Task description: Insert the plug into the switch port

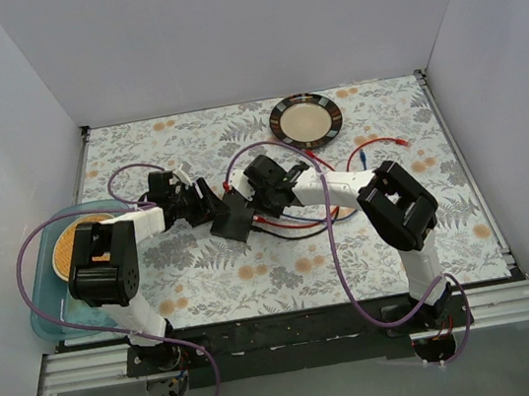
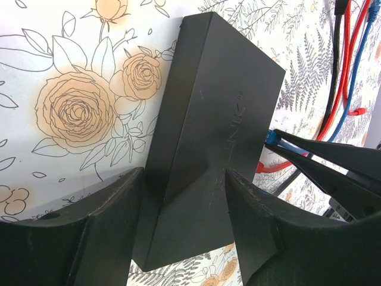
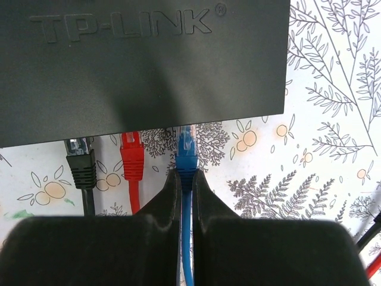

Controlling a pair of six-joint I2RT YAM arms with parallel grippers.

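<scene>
Just short of the switch (image 3: 143, 65) edge, right fingers (image 3: 161, 226) pinch the blue plug (image 3: 186, 152) — best pushed straight and level once left fingers (image 2: 101, 232) clamp the switch.

The left arm (image 1: 105, 267) and right arm (image 1: 400, 206) share white links, blocky black joints, looping purple cables (image 1: 338, 267) and matte black wedge-shaped fingers (image 3: 149, 238).

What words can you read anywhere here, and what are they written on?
"TP-LINK" with a small ® sign: raised letters on top of the flat black rectangular plastic box, right wrist view.
"LINK": the same raised letters, faint and sideways, left wrist view; the rest is too dim to read.
No other text anywhere.
</scene>
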